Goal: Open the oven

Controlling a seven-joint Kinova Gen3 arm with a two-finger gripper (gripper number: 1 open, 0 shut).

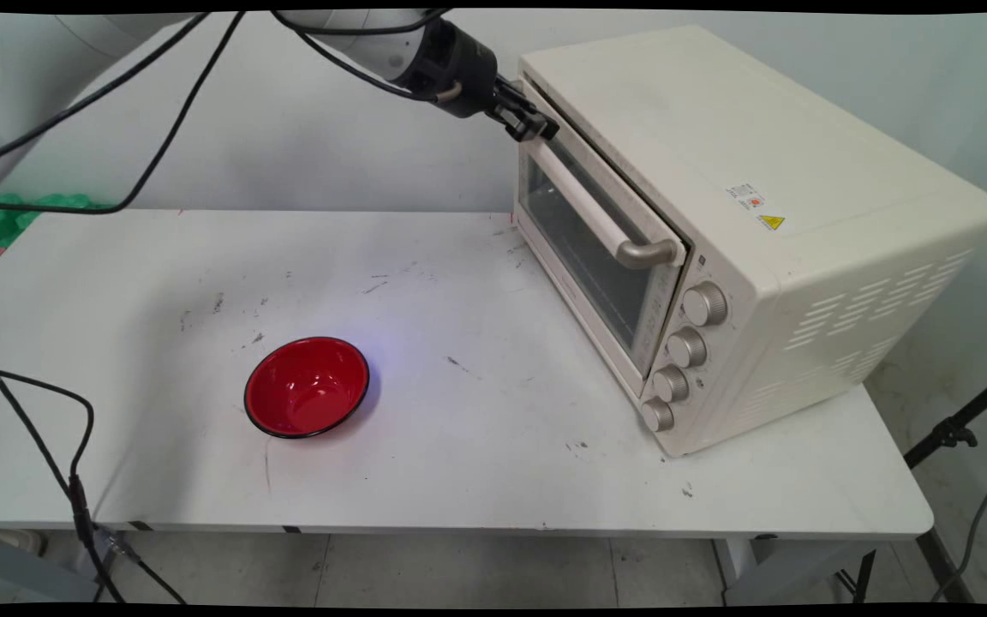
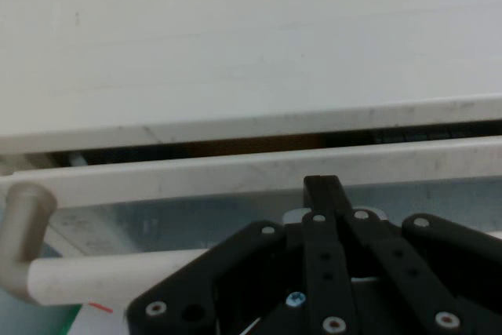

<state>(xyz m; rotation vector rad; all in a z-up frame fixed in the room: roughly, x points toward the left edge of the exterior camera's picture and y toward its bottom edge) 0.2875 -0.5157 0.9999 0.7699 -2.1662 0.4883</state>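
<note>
– Gripper first: where was it, and how did it stand?

– Up at the oven's top left front corner, about 10 o'clock on the oven in the main view. Its fingers were pressed together with nothing between them, and their tips reached down behind the door's handle.

– And the rest, biggest down?

– A scuffed white table carried everything. The cream oven stood at 3 o'clock on it, turned so its front faced 8 o'clock. In the hand view a dark slit ran between the door's upper rail and the oven's body, so the door looked slightly ajar. A pale bar handle on metal brackets crossed the door right at the fingers, which were hooked over behind it. A red bowl with a black rim sat upright and empty at 8 o'clock from the table's middle, well apart from the oven. Four metal knobs ran down the oven's front at 5 o'clock from the door.

– How would that door handle?

– Rigid, I'd judge, with a glass pane, and probably hinged along the bottom. The oven looked heavy enough not to slide easily. The bar seemed the sound place to take hold; the smooth top edge offered little purchase.

– Any writing?

– A small sticker on the oven's top showed a yellow warning triangle and a red mark; its print was too small to read. I saw no brand name on the oven.
</note>
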